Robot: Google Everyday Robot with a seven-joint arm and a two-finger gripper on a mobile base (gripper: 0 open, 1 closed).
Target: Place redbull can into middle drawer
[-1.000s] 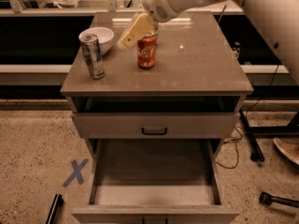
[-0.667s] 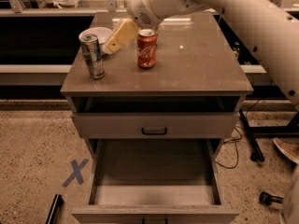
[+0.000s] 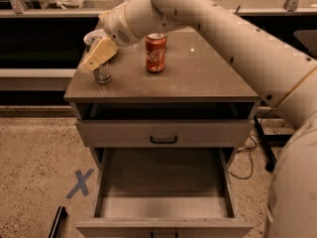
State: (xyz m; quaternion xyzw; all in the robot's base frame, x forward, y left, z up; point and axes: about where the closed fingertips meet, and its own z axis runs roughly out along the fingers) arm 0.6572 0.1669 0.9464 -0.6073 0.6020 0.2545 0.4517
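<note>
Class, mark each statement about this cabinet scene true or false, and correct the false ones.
1. The middle drawer is open. True.
2. The redbull can lies in the drawer. False: it stands on the cabinet top.
3. The end effector is over the redbull can's upper part. True.
4. The cola can is tipped over. False: it stands upright.

**Gripper over the redbull can**

The gripper [image 3: 99,54] hangs left of the red cola can [image 3: 155,53], covering the top of the redbull can [image 3: 102,76] (only its base shows). Below the red cola can, the middle drawer [image 3: 163,226] stands pulled open.
</note>
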